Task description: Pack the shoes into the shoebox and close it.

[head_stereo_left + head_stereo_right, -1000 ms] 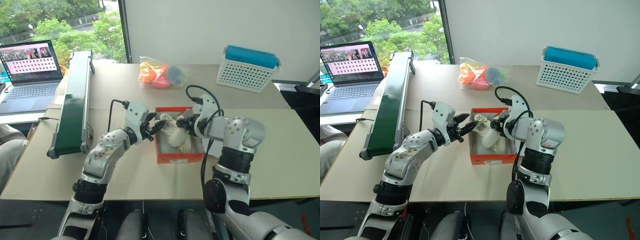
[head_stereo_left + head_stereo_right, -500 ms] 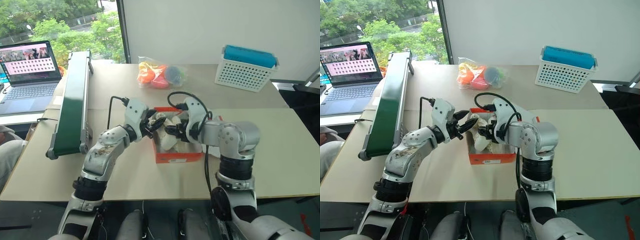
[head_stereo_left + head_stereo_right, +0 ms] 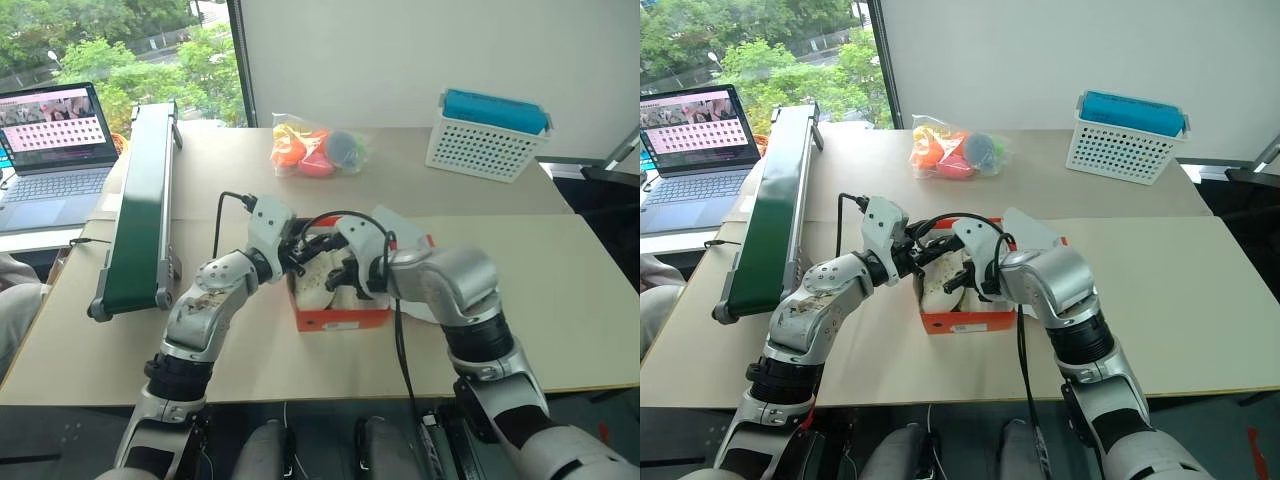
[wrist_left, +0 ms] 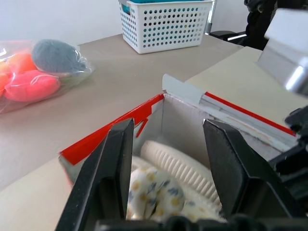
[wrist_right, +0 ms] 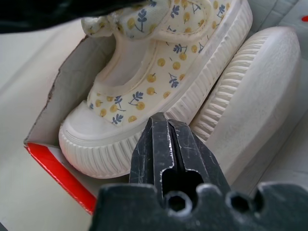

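Shoebox [image 3: 340, 317]: orange-red, open, at the table's [image 3: 560, 300] centre.
Shoes [image 5: 159, 72]: both inside the shoebox, side by side, touching.
Left end effector [image 4: 168, 144]: fingers apart, at the box's 9 o'clock edge, straddling a shoe.
Right end effector [image 5: 169, 139]: fingers pressed together, empty, over the shoes' soles.
Bag of coloured things [image 3: 315, 150]: 12 o'clock of the box, well apart.

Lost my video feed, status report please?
Left end effector open over the shoes. Right end effector shut, empty, at their soles. Both shoes in shoebox, lid open. Nothing obstructing.
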